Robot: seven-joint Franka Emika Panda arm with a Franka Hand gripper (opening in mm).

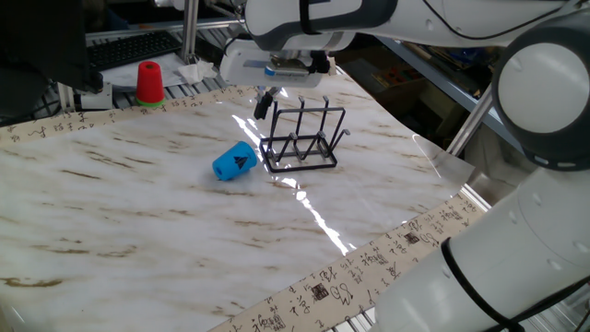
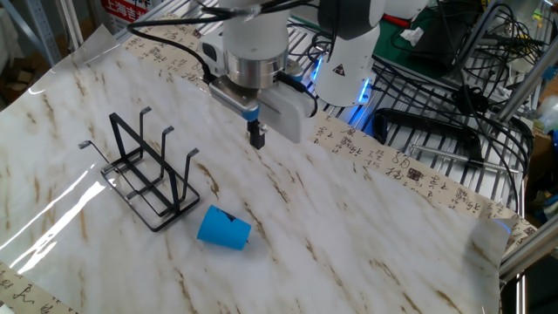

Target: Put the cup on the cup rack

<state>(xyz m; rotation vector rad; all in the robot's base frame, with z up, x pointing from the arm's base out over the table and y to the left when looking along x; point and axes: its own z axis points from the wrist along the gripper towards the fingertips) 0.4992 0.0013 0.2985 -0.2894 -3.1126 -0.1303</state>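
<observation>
1. The small bright blue plastic cup (image 1: 234, 161) (image 2: 224, 228), slightly tapered and marked with a dark triangle, lies tipped on its side on the glossy, marble-patterned desk (image 1: 138, 212) (image 2: 349, 227).
2. The black wire cup rack (image 1: 301, 140) (image 2: 148, 173), a rectangular base with thin upright prongs, stands just beside the cup.
3. The claw (image 1: 265, 104) (image 2: 256, 136) hangs above the desk, fingers pressed together, holding nothing.
4. The cup lies apart from the claw, lower and nearer the rack's base.
5. A red cup (image 1: 149, 82) stands at the desk's far edge.
</observation>
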